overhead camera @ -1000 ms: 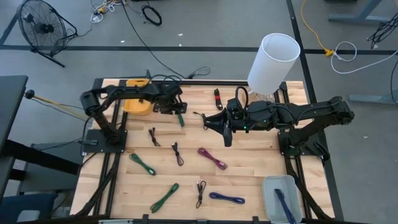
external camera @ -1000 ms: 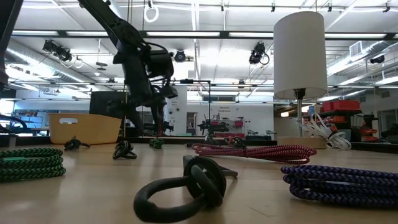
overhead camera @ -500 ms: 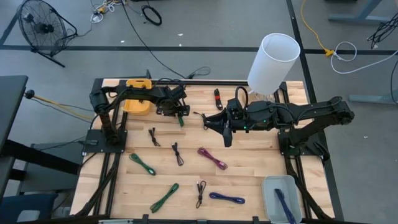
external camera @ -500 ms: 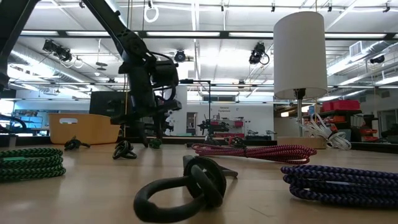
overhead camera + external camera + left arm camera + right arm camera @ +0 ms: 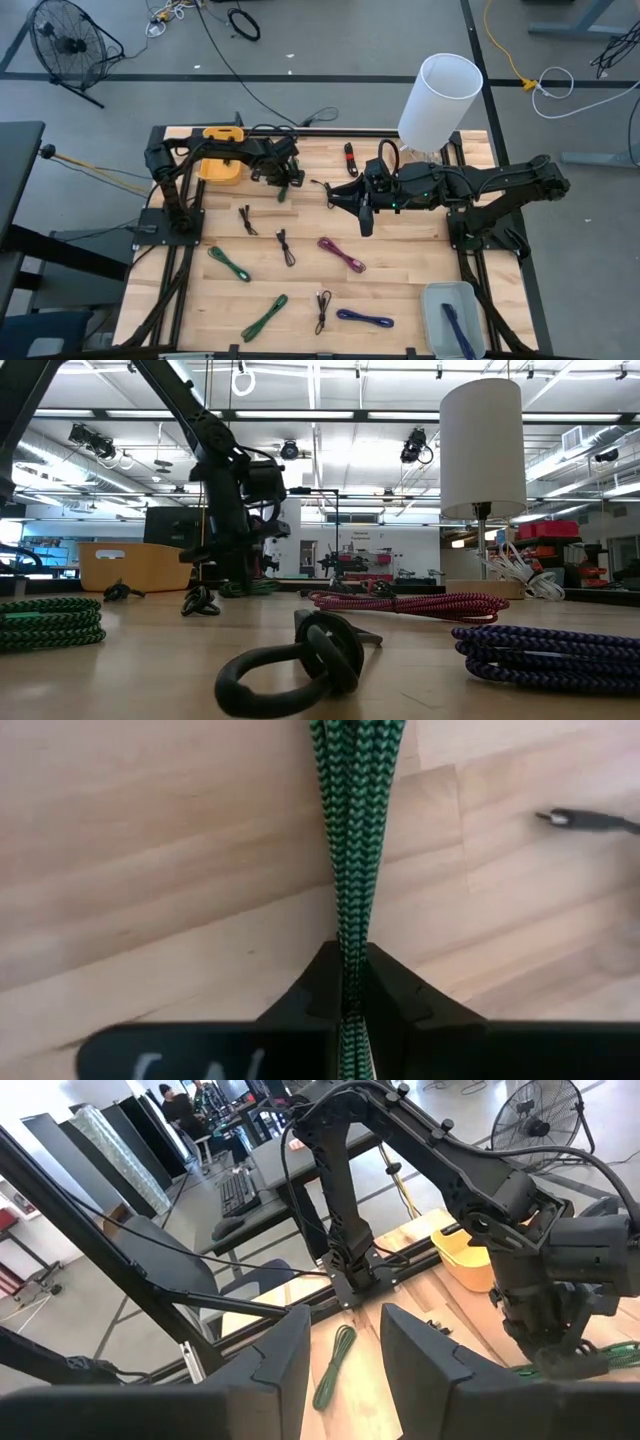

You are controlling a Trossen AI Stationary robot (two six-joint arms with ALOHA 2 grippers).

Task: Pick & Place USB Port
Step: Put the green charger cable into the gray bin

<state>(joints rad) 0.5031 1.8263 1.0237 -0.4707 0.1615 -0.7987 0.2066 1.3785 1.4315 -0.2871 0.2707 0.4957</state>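
Note:
A coiled green braided USB cable (image 5: 350,840) lies on the wooden table (image 5: 400,250) at the far left, seen also in the high view (image 5: 284,190). My left gripper (image 5: 347,995) stands down on it and is shut on it; in the high view the left gripper (image 5: 281,176) is next to the yellow bin. In the low view the left gripper (image 5: 236,582) reaches the table top. My right gripper (image 5: 345,1355) hangs open above the table's middle (image 5: 335,196) with nothing between its fingers. My left gripper pinches the green cable's bundled strands (image 5: 347,960) between its two fingers, one finger (image 5: 315,985) on each side. The fingers come from above, pointing steeply down, and stand across the bundle. The rest of the cable (image 5: 352,800) lies flat on the table.
Several more coiled cables lie about: black (image 5: 246,220), black (image 5: 286,247), magenta (image 5: 342,254), green (image 5: 229,263), green (image 5: 264,317), blue (image 5: 365,319). A yellow bin (image 5: 222,168) sits far left, a white lamp shade (image 5: 440,100) far right, a clear tray (image 5: 450,315) near right.
My left gripper has come down onto the green cable and has shut on it. The right arm has kept still.

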